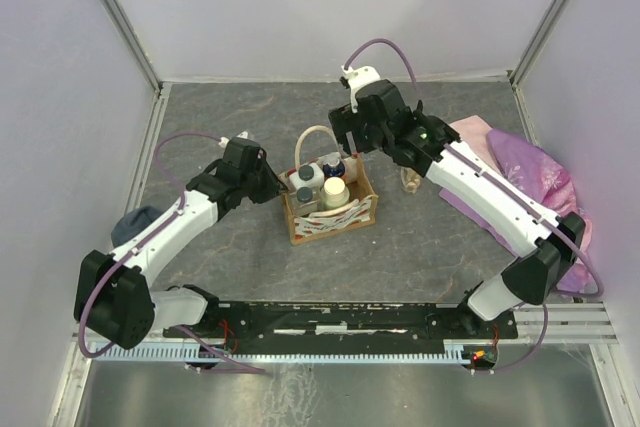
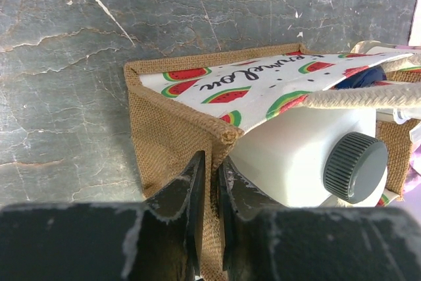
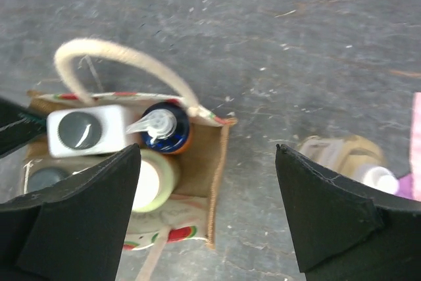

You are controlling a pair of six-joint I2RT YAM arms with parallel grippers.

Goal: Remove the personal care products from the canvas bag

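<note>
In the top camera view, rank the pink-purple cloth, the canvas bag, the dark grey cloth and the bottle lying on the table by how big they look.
Largest: pink-purple cloth.
Then canvas bag.
Then dark grey cloth.
Smallest: tan bottle; these last two are partly hidden, so unsure.

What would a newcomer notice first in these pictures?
The watermelon-print canvas bag in the middle of the table, packed with bottles, draws the eye first. The left gripper pinches its burlap side wall, while the right gripper hangs open above it. A pink-purple cloth lies bunched at the right edge.
</note>
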